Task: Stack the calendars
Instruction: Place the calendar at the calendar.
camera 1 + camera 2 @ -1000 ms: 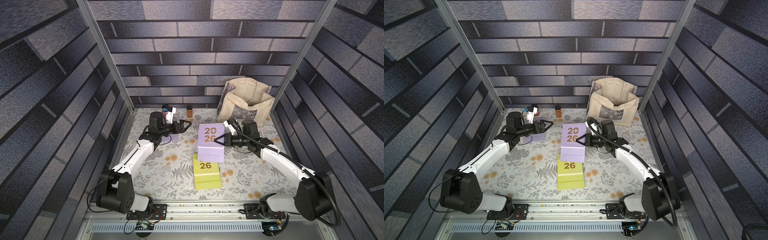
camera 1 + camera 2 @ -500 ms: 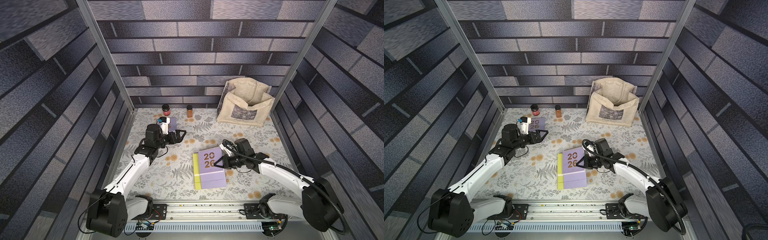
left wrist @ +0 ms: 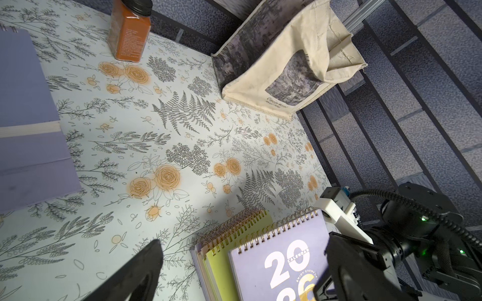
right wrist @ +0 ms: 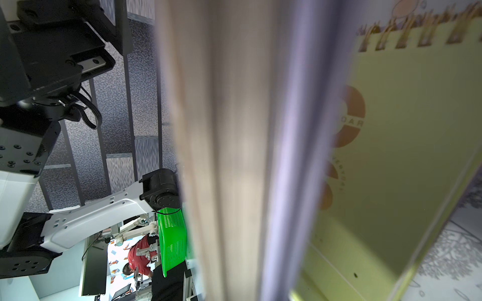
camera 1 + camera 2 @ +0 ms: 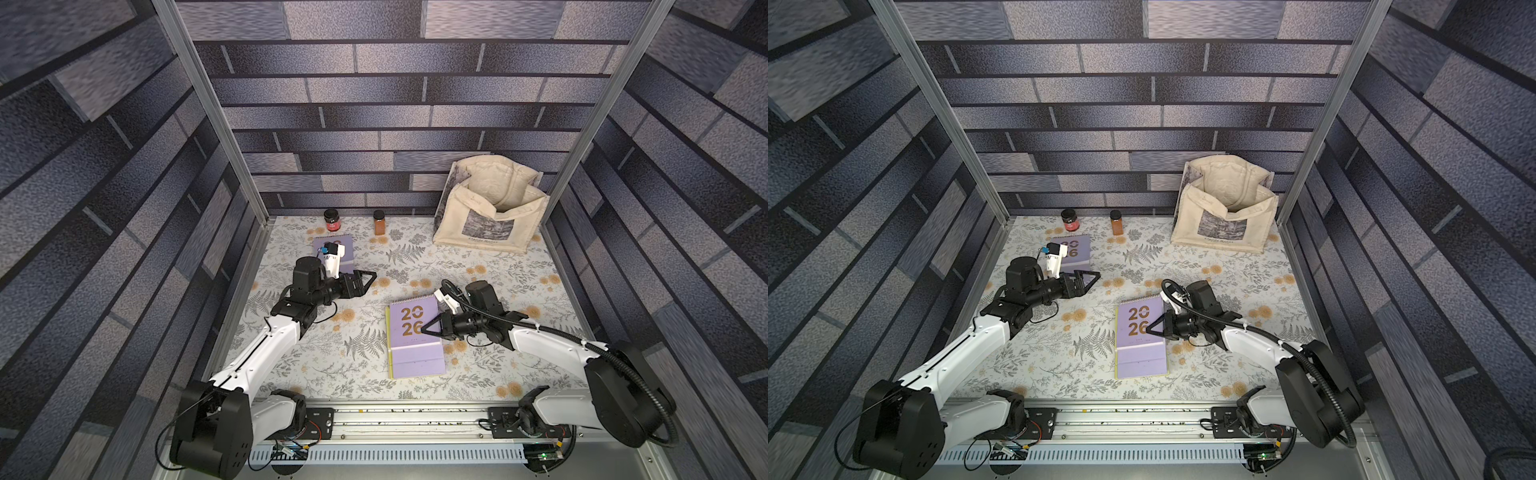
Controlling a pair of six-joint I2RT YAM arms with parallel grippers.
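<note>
My right gripper (image 5: pixel 427 329) pinches the right edge of the top lavender calendar (image 5: pixel 415 355), which sits over the yellow-green calendar (image 5: pixel 388 332) near the middle of the table. My left gripper (image 5: pixel 368 277) hangs spread wide beside the second lavender calendar (image 5: pixel 347 251), far left.

Three walls close the cell, all covered with a print of long bricks in grey, dark blue and violet: the back wall (image 5: pixel 395 104), the left side wall (image 5: pixel 104 166) and the right side wall (image 5: pixel 685 166). A bare aluminium left post (image 5: pixel 220 124) and right post (image 5: pixel 595 124) rise from the back corners. The tabletop (image 5: pixel 498 257) carries pale paper with grey ferns and orange roses. Along its front edge runs an aluminium rail (image 5: pixel 415 424), with a slotted cable duct (image 5: pixel 395 455) below. The light is soft and even. In the right wrist view a bright room shows beyond the cell, with a green perforated basket (image 4: pixel 172 234), a dark monitor (image 4: pixel 95 265) and a person in a red shirt (image 4: pixel 138 254).
</note>
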